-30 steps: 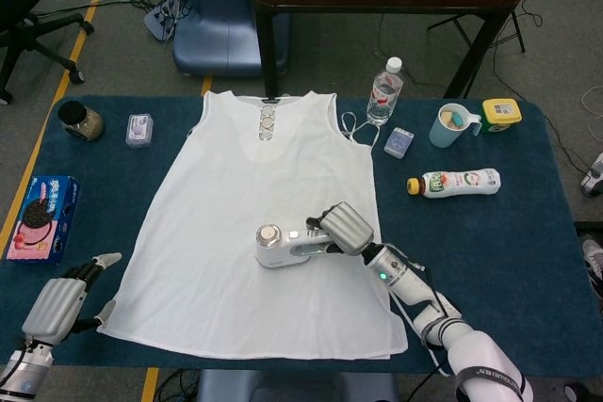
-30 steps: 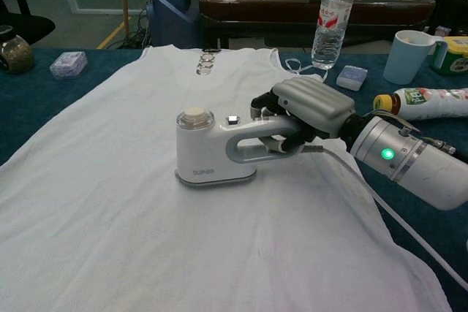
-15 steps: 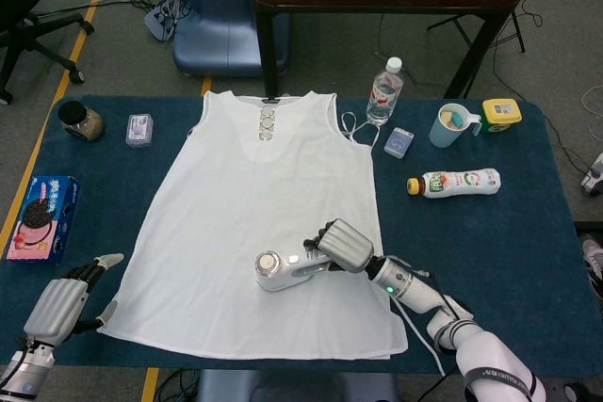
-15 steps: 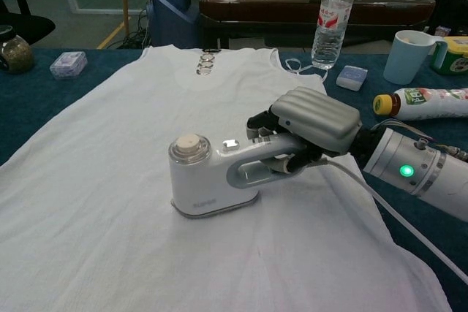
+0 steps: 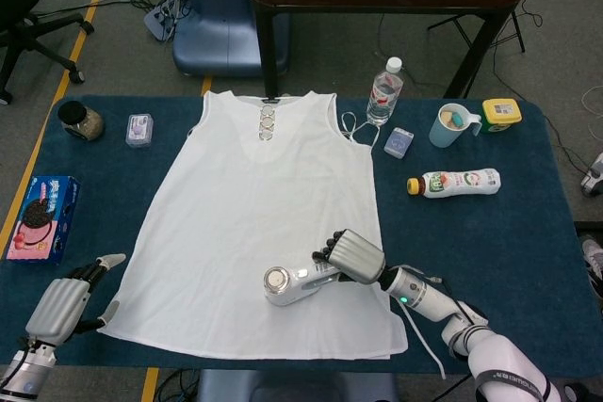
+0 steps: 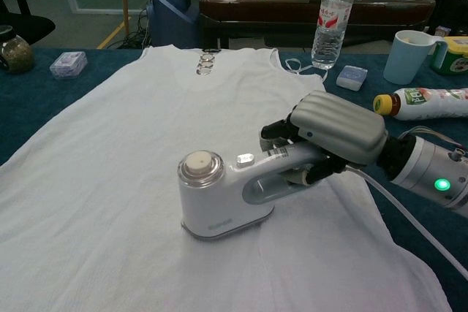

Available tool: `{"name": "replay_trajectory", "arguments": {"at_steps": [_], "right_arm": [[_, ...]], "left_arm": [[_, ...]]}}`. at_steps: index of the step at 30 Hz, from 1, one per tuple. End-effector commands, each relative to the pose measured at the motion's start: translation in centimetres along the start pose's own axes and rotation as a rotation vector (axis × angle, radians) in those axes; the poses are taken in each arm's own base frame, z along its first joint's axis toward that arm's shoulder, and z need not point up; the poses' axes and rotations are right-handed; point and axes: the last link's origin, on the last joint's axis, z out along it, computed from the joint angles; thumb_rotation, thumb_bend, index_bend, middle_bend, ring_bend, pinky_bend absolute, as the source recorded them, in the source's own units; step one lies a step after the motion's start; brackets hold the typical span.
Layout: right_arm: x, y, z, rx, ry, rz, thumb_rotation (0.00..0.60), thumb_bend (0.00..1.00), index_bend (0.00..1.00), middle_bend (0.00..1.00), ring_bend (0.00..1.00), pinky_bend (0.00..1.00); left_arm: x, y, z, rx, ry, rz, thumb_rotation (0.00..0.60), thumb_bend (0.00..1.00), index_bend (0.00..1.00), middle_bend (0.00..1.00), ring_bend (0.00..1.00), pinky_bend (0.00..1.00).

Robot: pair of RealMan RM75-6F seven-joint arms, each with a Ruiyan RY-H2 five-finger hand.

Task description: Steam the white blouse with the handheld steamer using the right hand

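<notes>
Containers, far side of bench (image 5: 528, 233): clear water bottle (image 5: 384, 91), capped, upright, contents not readable. Pale blue mug (image 5: 453, 125) with something light inside, not identifiable. Yellow-lidded tub (image 5: 501, 114) just right of the mug. White bottle with yellow cap (image 5: 454, 182) lying on its side, cap pointing toward the blouse. Small blue case (image 5: 399, 142) between water bottle and mug. Left side: dark-lidded jar (image 5: 80, 120) holding grainy brownish matter; small clear packet (image 5: 139, 129) beside it; blue cookie box (image 5: 42, 217) at the left edge.

Right hand (image 6: 338, 133): fingers wrapped round the grey handle of the white handheld steamer (image 6: 223, 200), gripping it. Steamer's flat base sits on the cloth; round cap faces up.

White blouse (image 5: 254, 214) spread flat mid-bench, neckline away from the robot; steamer is on its lower part, near the hem, right of centre.

Left hand (image 5: 64, 300): near the blouse's lower left corner, fingers extended and apart, holding nothing. White cord (image 6: 409, 221) trails from the steamer past the right wrist.
</notes>
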Motion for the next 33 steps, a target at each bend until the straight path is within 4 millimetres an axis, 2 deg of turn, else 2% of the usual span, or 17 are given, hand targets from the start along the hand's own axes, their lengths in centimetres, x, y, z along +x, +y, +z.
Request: {"name": "replay_trajectory", "arguments": {"at_steps": [1, 9, 16, 21, 25, 33], "right_arm": [[0.8, 0.7, -0.6, -0.026, 0.031, -0.011, 0.6, 0.79, 0.82, 0.78, 0.75, 0.76], [3.5, 3.9, -3.3, -0.133, 0.079, -0.085, 0.6, 0.79, 0.82, 0.78, 0.75, 0.76], [5.4, 7.3, -8.0, -0.312, 0.06, -0.155, 0.6, 0.79, 0.82, 0.78, 0.75, 0.76], [5.8, 9.1, -11.6, -0.456, 0.028, -0.181, 0.6, 0.79, 0.82, 0.78, 0.75, 0.76], [5.8, 9.7, -13.8, -0.549, 0.017, -0.169, 0.6, 0.79, 0.82, 0.78, 0.74, 0.76], [5.4, 10.6, -16.4, -0.674, -0.014, -0.161, 0.6, 0.79, 0.82, 0.73, 0.7, 0.73]], "left_arm": [[0.0, 0.1, 0.0, -0.002, 0.001, 0.001, 0.6, 0.32, 0.15, 0.19, 0.27, 0.29], [-0.2, 0.4, 0.2, -0.017, -0.003, -0.003, 0.6, 0.32, 0.15, 0.19, 0.27, 0.29], [-0.3, 0.9, 0.7, -0.039, -0.003, -0.002, 0.6, 0.32, 0.15, 0.19, 0.27, 0.29], [-0.4, 1.1, 1.0, -0.048, -0.01, -0.002, 0.6, 0.32, 0.15, 0.19, 0.27, 0.29], [-0.6, 1.1, 1.2, -0.05, -0.016, -0.006, 0.6, 0.32, 0.15, 0.19, 0.27, 0.29], [-0.9, 1.2, 1.2, -0.051, -0.027, -0.012, 0.6, 0.32, 0.15, 0.19, 0.27, 0.29]]}}
